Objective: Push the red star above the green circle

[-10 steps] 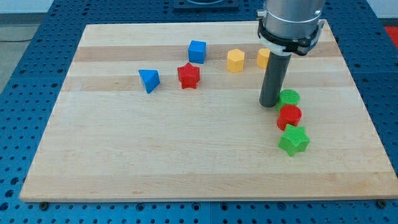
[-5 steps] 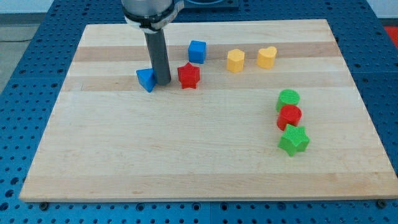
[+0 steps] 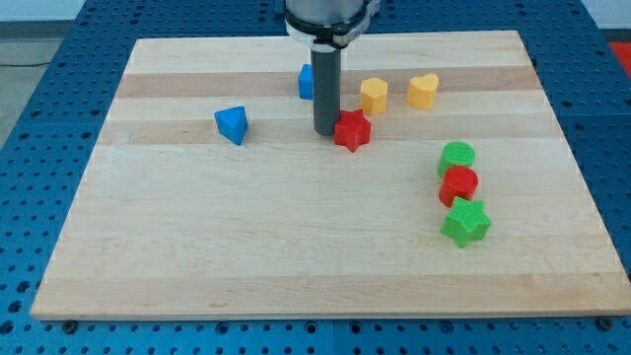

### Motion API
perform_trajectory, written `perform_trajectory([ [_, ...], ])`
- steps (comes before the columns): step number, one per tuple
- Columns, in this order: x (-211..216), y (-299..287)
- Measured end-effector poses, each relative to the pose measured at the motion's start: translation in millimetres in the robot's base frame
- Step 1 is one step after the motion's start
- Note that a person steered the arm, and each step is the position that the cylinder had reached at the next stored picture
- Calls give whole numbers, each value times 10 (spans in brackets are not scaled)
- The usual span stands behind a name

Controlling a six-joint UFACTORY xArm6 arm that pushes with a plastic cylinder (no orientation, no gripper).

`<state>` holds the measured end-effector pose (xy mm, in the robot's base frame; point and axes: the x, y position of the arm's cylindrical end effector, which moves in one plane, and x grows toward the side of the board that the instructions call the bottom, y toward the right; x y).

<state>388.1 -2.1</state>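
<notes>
The red star point(image 3: 352, 130) lies on the wooden board point(image 3: 296, 247), a little right of centre in the upper half. My tip point(image 3: 324, 133) stands right against the star's left side. The green circle point(image 3: 456, 156) sits at the view's right, lower than the star and well to its right. A red circle point(image 3: 459, 184) touches the green circle from below, and a green star point(image 3: 465, 222) lies below that.
A blue cube point(image 3: 307, 81) is partly hidden behind my rod. A yellow hexagon-like block point(image 3: 373, 96) and a yellow heart point(image 3: 423, 91) lie above and to the right of the red star. A blue triangle point(image 3: 232, 124) lies to the left.
My tip went from beside the green circle to the blue triangle's right side, then came right and pushed the red star right and slightly down. The blue triangle shifted a little.
</notes>
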Motion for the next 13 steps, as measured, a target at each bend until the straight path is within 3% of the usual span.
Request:
perform_trajectory([
  [3,300,188],
  [7,-110,597],
  [12,12,1135],
  [13,-184,1130],
])
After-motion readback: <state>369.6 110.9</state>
